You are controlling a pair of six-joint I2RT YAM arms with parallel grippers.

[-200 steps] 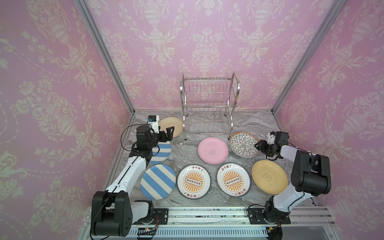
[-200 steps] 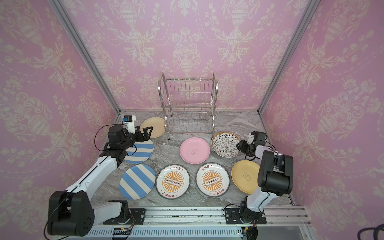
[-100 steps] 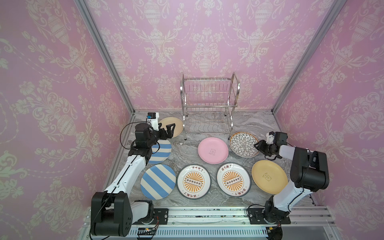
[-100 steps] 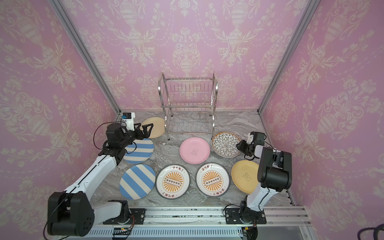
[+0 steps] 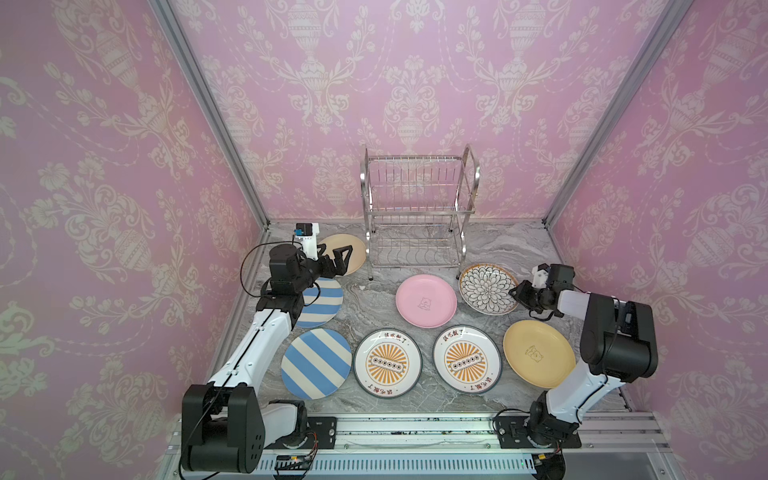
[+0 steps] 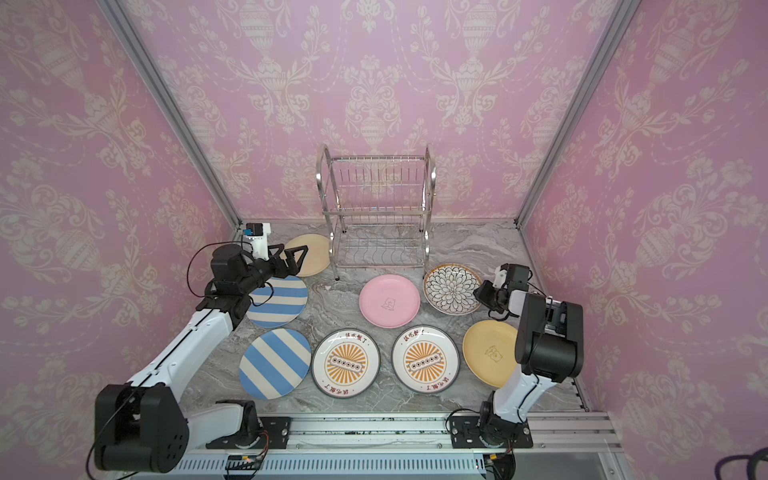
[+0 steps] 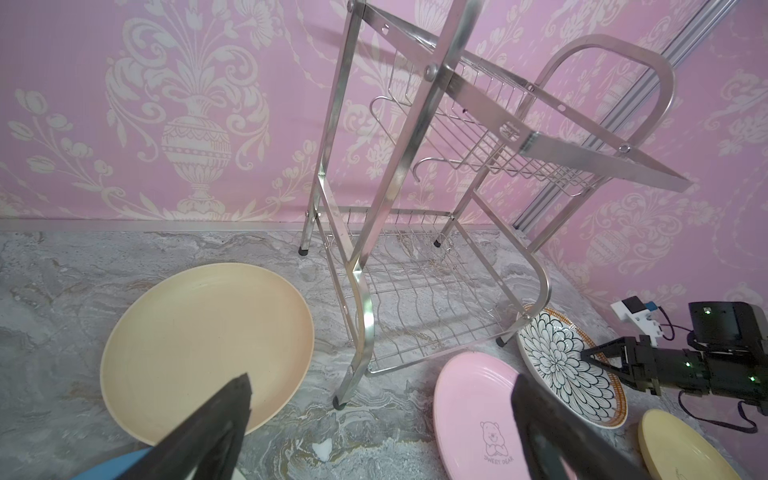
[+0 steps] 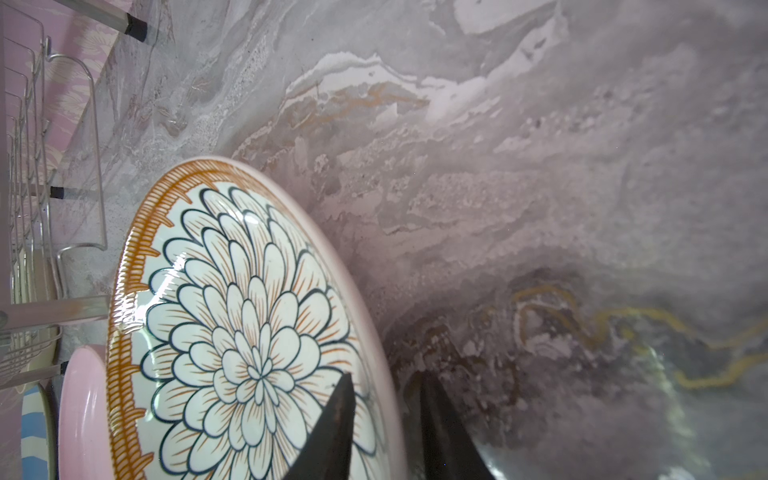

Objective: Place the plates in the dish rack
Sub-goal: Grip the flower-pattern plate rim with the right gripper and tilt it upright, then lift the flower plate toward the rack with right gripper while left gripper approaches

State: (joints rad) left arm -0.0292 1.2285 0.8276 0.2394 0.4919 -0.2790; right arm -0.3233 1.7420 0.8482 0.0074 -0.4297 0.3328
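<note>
The dish rack (image 5: 419, 208) stands empty at the back, against the wall. All the plates lie flat on the marble in front of it. My right gripper (image 8: 384, 376) grips the near rim of the petal-patterned plate (image 8: 232, 332), one finger over its face and the other outside the rim; in a top view this gripper (image 5: 515, 293) sits at that plate's (image 5: 486, 289) right edge. My left gripper (image 7: 380, 382) is open and empty. It hovers over the front part of the back-left cream plate (image 7: 199, 340).
The pink plate (image 5: 426, 300) lies left of the petal one. Two blue-striped plates (image 5: 322, 303) (image 5: 316, 363) lie under my left arm. Two sunburst plates (image 5: 387, 363) (image 5: 466, 358) and a second cream plate (image 5: 538, 353) line the front. Pink walls close in on three sides.
My right gripper's jaws have narrowed round the petal plate's rim. My left gripper has drifted slightly toward the back and the rack, still open.
</note>
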